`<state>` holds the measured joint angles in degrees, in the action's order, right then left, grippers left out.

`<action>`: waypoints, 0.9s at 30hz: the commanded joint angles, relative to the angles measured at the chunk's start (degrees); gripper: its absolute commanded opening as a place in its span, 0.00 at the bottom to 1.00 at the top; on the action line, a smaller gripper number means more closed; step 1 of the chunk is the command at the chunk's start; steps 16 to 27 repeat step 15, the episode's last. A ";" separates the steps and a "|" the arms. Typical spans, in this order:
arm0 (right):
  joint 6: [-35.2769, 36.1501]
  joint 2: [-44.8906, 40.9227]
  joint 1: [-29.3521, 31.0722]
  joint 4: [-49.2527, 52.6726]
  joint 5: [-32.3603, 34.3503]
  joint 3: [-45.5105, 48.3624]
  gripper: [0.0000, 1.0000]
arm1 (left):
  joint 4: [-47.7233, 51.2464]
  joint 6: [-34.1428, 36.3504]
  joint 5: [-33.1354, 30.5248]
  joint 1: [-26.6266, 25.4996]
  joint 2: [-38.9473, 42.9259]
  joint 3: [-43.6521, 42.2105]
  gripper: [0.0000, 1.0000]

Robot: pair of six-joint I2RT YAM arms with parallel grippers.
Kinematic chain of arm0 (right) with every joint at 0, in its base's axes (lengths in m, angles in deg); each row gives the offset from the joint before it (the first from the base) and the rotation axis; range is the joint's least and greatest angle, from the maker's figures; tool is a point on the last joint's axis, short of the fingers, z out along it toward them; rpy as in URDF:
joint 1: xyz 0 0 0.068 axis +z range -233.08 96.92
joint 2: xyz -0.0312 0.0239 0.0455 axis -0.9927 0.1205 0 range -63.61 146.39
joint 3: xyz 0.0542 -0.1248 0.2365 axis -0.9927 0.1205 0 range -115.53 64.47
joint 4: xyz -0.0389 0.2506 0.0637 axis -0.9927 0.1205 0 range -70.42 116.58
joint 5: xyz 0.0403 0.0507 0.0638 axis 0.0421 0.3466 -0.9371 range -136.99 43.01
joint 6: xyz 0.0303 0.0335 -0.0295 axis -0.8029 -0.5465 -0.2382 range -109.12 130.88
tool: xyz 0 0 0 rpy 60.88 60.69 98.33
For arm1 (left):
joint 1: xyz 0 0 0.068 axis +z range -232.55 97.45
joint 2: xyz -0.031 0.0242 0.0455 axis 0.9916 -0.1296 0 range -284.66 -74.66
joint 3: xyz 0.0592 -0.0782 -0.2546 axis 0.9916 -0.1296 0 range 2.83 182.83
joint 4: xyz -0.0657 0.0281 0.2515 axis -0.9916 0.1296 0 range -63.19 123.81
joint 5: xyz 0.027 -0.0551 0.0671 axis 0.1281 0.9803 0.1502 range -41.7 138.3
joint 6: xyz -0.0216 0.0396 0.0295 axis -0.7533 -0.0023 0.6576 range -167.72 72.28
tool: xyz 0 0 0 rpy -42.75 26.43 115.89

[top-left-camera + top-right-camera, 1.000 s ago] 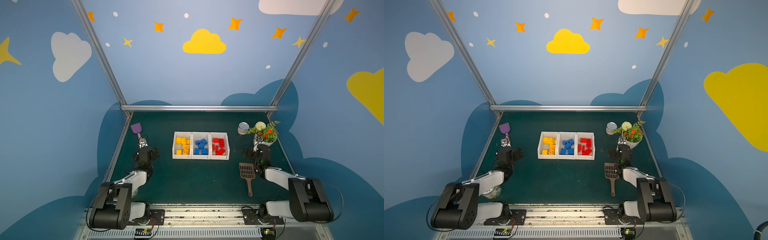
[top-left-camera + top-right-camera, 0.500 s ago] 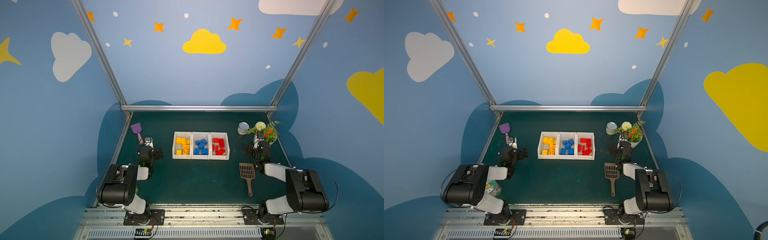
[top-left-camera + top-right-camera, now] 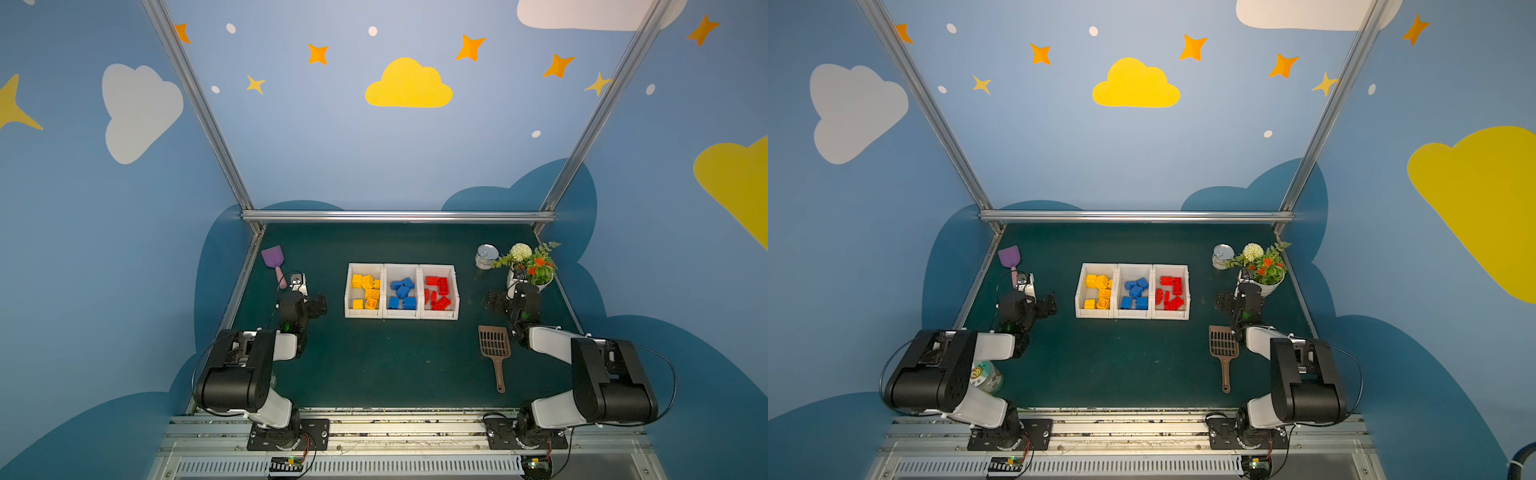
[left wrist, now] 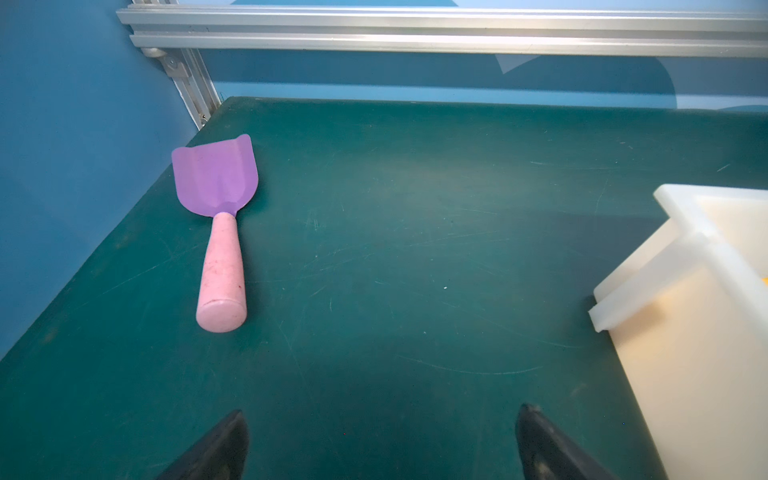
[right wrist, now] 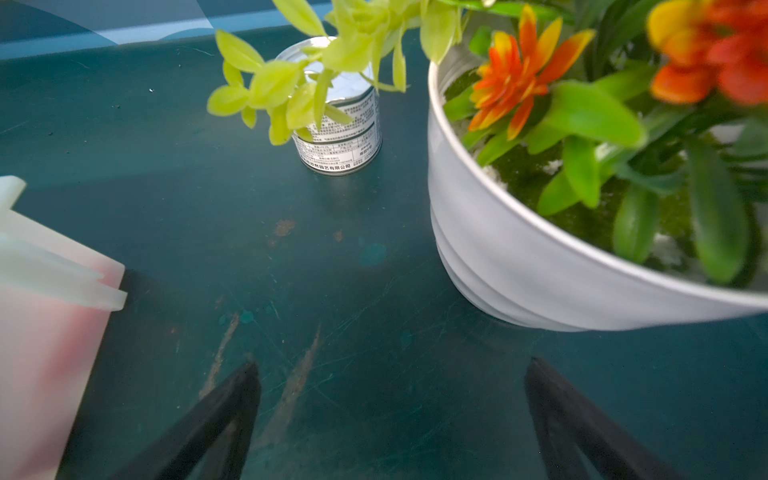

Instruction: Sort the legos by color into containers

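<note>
Three white containers [image 3: 401, 314] stand joined in a row at the table's middle in both top views. Yellow legos [image 3: 365, 291] fill the left one, blue legos [image 3: 402, 293] the middle one, red legos [image 3: 437, 293] the right one. My left gripper [image 3: 316, 305] rests low, left of the row, open and empty. In the left wrist view it [image 4: 383, 413] hangs over bare mat beside a container corner [image 4: 706, 249]. My right gripper [image 3: 494, 302] sits right of the row, open and empty. In the right wrist view it [image 5: 394, 365] is over bare mat.
A purple scoop [image 3: 273, 257] lies at the back left. A brown slotted scoop [image 3: 494, 345] lies in front of the right gripper. A metal tin [image 3: 486, 255] and a white flower pot [image 3: 530, 270] stand at the back right. A printed can [image 3: 986, 376] sits under the left arm.
Both arms have folded up, their elbows rising near the front rail. The grippers stay open at about the same spots beside the containers. The legos have not moved.
</note>
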<state>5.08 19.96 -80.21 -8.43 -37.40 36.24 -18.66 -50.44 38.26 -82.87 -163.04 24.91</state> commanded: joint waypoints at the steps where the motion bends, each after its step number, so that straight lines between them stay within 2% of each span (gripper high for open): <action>1: -0.69 -0.62 0.06 0.76 0.08 -0.86 0.99 | 0.45 0.88 0.55 0.22 0.93 1.07 1.00; 27: -0.61 -0.60 0.24 1.18 0.07 -1.11 0.99 | 0.44 0.88 0.55 0.20 1.01 1.05 1.00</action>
